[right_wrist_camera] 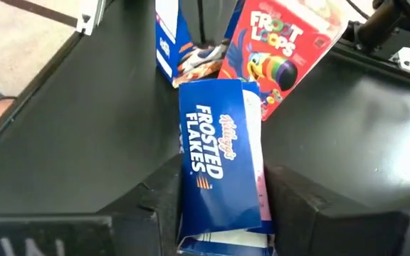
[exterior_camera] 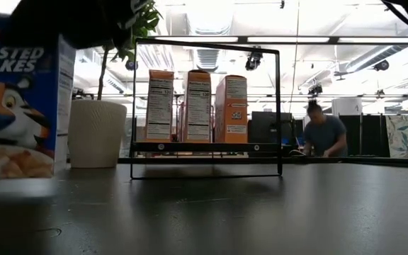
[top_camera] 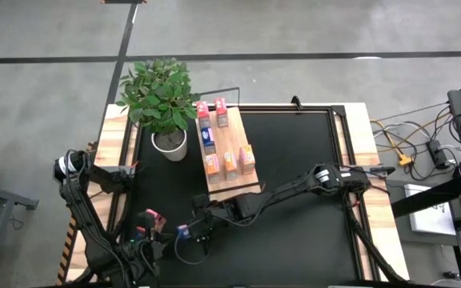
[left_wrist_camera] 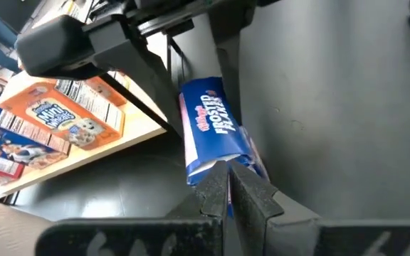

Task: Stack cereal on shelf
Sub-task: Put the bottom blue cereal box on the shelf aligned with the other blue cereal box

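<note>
The shelf (top_camera: pixel 232 182) is a light-wood board with a black wire frame. Several cereal boxes (top_camera: pixel 229 160) stand on it; the low view shows three orange ones (exterior_camera: pixel 197 106). A blue Frosted Flakes box (right_wrist_camera: pixel 219 156) is held by my right gripper alone near the table's front. My left gripper (left_wrist_camera: pixel 228 186) is shut on nothing near one end, and my right gripper (right_wrist_camera: pixel 223 206) has closed on the other. Behind it a red Froot Loops box (right_wrist_camera: pixel 283 50) leans against another blue box (right_wrist_camera: pixel 168 35), which stands upright. My left gripper's two shut fingers are empty, in front of the blue box's near end (left_wrist_camera: pixel 218 165). The fingers run along the box's length. The box reaches away from them toward my right gripper, tilted, apparently clear of the table. My right gripper has the blue box's other end (right_wrist_camera: pixel 216 213) between its two fingers (right_wrist_camera: pixel 164 203), one on each long side. The fingers run along the box, slanting down from the table's right. The narrow printed side faces up.
A potted plant (top_camera: pixel 162 96) in a white pot stands left of the shelf. A blue box (exterior_camera: pixel 16 106) shows large and close at the left of the low view. The black tabletop (top_camera: pixel 302 152) stretches right of the shelf. A person (exterior_camera: pixel 324 134) is far behind.
</note>
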